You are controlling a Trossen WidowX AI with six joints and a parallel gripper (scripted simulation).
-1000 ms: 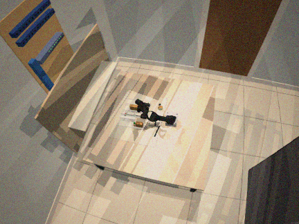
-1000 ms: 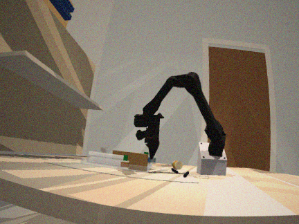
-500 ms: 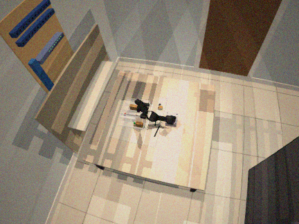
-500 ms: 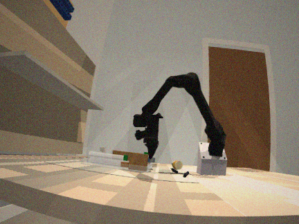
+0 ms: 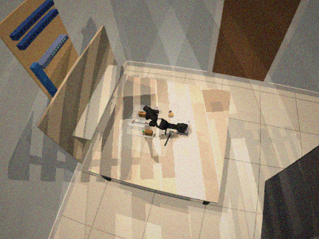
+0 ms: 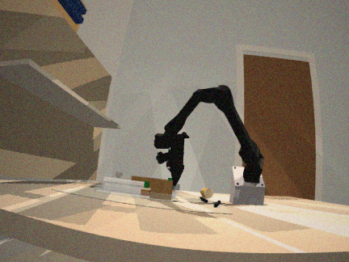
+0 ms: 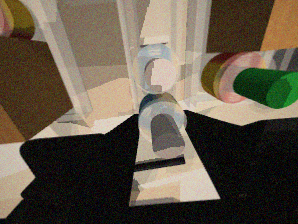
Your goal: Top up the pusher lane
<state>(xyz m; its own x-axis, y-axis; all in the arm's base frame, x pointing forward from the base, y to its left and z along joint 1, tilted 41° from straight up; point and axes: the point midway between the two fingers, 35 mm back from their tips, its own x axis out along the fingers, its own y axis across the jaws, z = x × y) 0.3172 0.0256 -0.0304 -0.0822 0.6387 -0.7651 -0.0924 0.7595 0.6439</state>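
Note:
My gripper (image 7: 160, 116) (image 6: 176, 185) is shut on a pale blue jar (image 7: 149, 119) with a grey knob on top, at the front mouth of the middle lane. Right behind it another pale blue jar (image 7: 143, 71) with a pale top stands between the clear lane rails (image 7: 127, 45) (image 7: 200, 45). The two jars overlap in the wrist view and look touching or nearly so. A pale edge, perhaps the pusher plate (image 7: 154, 39), shows behind the rear jar. The front stop and the underside of the held jar are hidden; I cannot tell whether it rests on the lane floor.
A jar with a green knob (image 7: 260, 86) (image 6: 146, 184) stands close on the right, and a mustard and pink jar (image 7: 21, 21) shows at the upper left. Brown blocks (image 7: 35, 80) (image 7: 232, 30) flank the lane. A yellowish object (image 6: 207, 192) (image 5: 170, 114) lies nearer the arm's base.

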